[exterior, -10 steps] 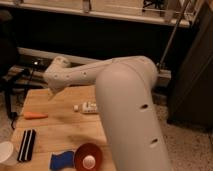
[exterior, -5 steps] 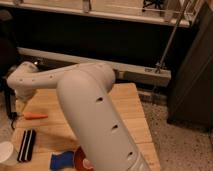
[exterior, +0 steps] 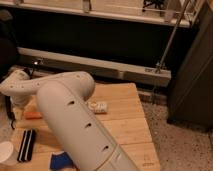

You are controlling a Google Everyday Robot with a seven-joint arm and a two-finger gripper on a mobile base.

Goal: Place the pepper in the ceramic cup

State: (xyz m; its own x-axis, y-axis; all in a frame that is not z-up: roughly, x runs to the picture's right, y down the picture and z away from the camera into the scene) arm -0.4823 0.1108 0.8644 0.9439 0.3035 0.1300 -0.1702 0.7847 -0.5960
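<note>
The pepper (exterior: 33, 115) lies flat on the wooden desk (exterior: 125, 120) at middle left of the frame, only an orange sliver of it showing past the big pale arm (exterior: 75, 120) that fills the centre. The ceramic cup (exterior: 6, 152) stands at the lower left edge, cut by the frame, near the pepper with a black block (exterior: 27, 145) between them. The end effector (exterior: 9, 109) appears to be the pale piece hanging under the arm's pale joint at the far left, just beside the pepper and above the desk; it is spread and carries nothing. The pepper looks light, slim and smooth-skinned, firm but liable to roll or slip, so a pinch across its thicker half, square to its length, seems safest. A white bottle (exterior: 98, 106) lies right of the arm and a blue object (exterior: 60, 161) sits at the bottom edge, both apart from the pepper.
</note>
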